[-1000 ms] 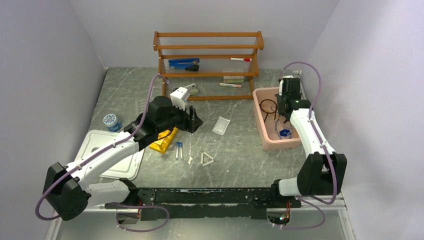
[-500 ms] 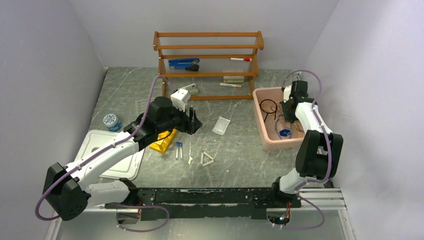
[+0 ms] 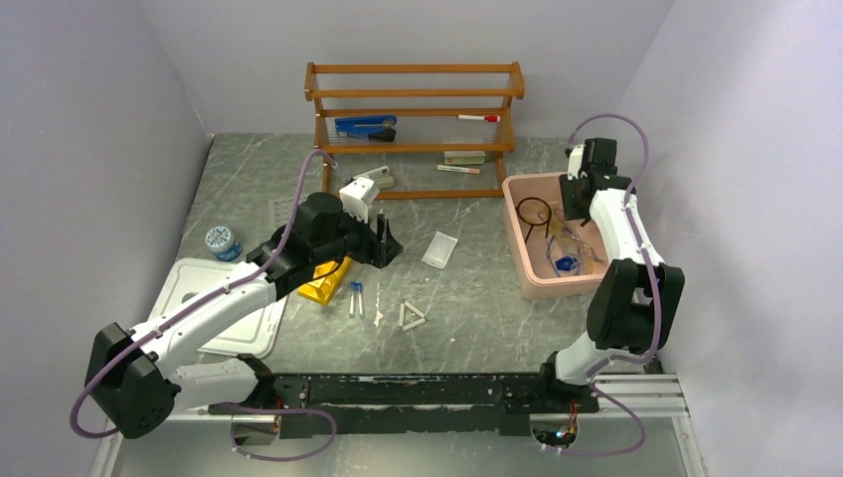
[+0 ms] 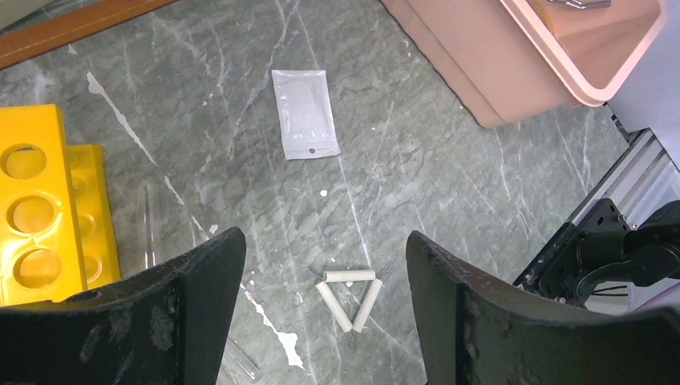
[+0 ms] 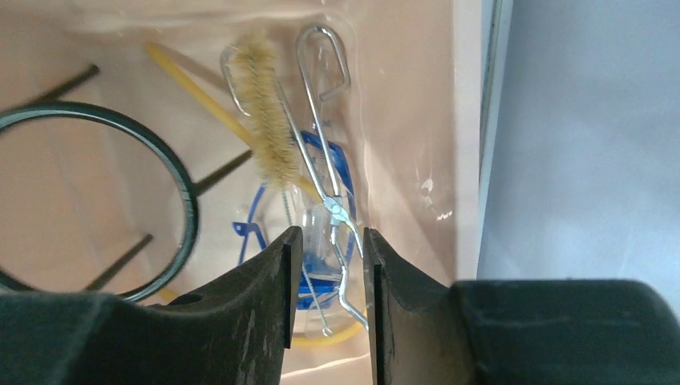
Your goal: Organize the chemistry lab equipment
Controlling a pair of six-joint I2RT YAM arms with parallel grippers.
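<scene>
My right gripper (image 3: 574, 211) (image 5: 329, 234) hangs over the pink tub (image 3: 516, 250), jaws apart and holding nothing. Below it in the tub lie wire tongs (image 5: 322, 104), a bristle brush (image 5: 261, 88), blue goggles (image 5: 330, 172), amber tubing (image 5: 188, 76) and the black wire ring stand (image 3: 534, 212) (image 5: 104, 200). My left gripper (image 3: 384, 241) (image 4: 325, 239) hovers open above the white triangle (image 3: 412, 316) (image 4: 350, 295). The clear bag (image 3: 438, 248) (image 4: 303, 112) lies beyond it. The yellow holed rack (image 3: 326, 280) (image 4: 36, 208) and blue-capped tubes (image 3: 356, 297) sit to its left.
The wooden shelf rack (image 3: 413, 129) stands at the back with a blue stapler (image 3: 365, 126) and markers. A white lid (image 3: 214, 308) and a small round blue-and-white jar (image 3: 223, 240) lie at the left. A black rail (image 3: 418, 393) runs along the front.
My right gripper's jaws have parted from shut, and its wrist has drawn back toward the tub's far end. The left arm has hardly moved.
</scene>
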